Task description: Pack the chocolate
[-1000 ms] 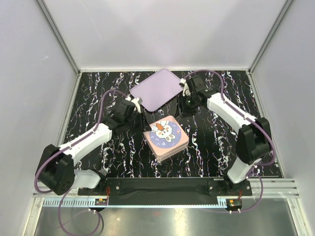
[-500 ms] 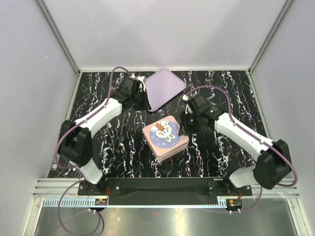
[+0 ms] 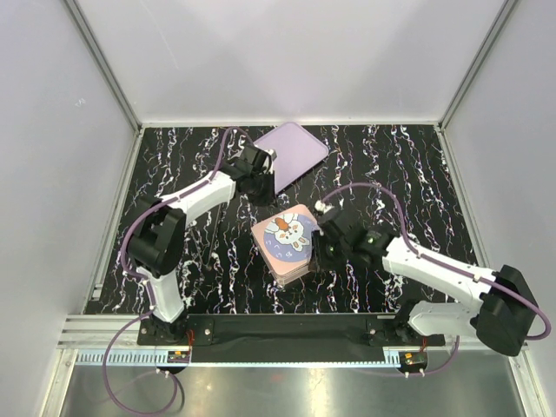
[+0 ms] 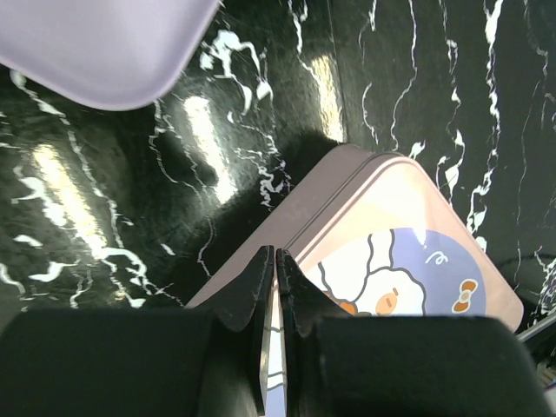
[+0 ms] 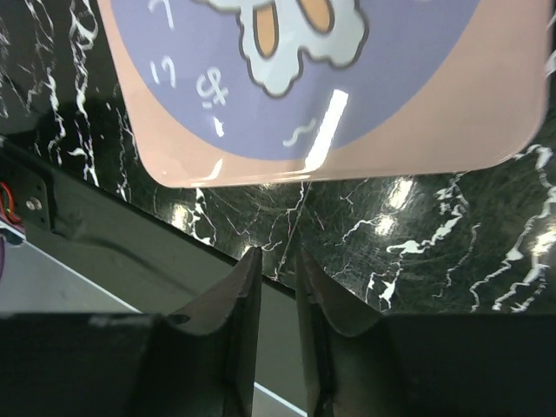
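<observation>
Just beside R pincer (image 5: pixel 276 254): tin (image 5: pixel 304 95).

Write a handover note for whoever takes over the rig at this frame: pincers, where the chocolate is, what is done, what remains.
Left pincer: shut, empty, over the table between the lilac tray and the pink box.
Right pincer: jaws a little apart, nothing between them, just off the box's right edge.
Chocolate: none visible in any view, including on the part of the tray that shows. The bunny lid sits on the box.
Done: cannot tell whether any pieces lie under the lid.
Left: check the contents before calling it packed.
</observation>
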{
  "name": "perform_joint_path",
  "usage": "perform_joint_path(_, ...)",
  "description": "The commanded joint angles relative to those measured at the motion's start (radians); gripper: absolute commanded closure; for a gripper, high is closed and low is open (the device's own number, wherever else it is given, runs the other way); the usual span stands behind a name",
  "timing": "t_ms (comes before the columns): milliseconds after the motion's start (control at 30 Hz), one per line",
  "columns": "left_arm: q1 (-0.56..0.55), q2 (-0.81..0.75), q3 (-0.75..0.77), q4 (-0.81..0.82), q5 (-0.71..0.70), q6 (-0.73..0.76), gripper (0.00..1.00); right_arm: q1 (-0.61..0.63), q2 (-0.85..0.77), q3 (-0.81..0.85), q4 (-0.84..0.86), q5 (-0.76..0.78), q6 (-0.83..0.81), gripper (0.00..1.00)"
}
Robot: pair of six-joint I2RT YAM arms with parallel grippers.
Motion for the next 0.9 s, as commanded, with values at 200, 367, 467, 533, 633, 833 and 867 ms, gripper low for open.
perform_joint_path(200,-0.034,0.000,-0.024,0.034,0.022,-0.006,0.91,0.115,-0.029,-0.176,0.316,0.152,0.189,0.90)
perform_joint_path(367,-0.045,-0.025,-0.060,0.041,0.011,-0.015,0.90,0.117,-0.024,-0.225,0.390,0.200,0.213,0.96)
perform_joint_path(467,-0.051,-0.041,-0.085,0.041,0.001,-0.023,0.91,0.118,-0.027,-0.236,0.414,0.235,0.219,0.97)
perform_joint_path(533,-0.052,-0.055,-0.099,0.047,-0.009,-0.026,0.91,0.117,-0.024,-0.236,0.422,0.244,0.216,0.97)
perform_joint_path(633,-0.055,-0.069,-0.107,0.051,-0.018,-0.024,0.91,0.117,-0.030,-0.224,0.399,0.240,0.219,0.97)
perform_joint_path(833,-0.054,-0.078,-0.091,0.039,-0.013,-0.023,0.90,0.118,-0.127,-0.193,0.309,0.189,0.222,0.94)
perform_joint_path(867,-0.054,-0.080,-0.091,0.039,-0.012,-0.023,0.90,0.117,-0.141,-0.176,0.273,0.186,0.218,0.94)
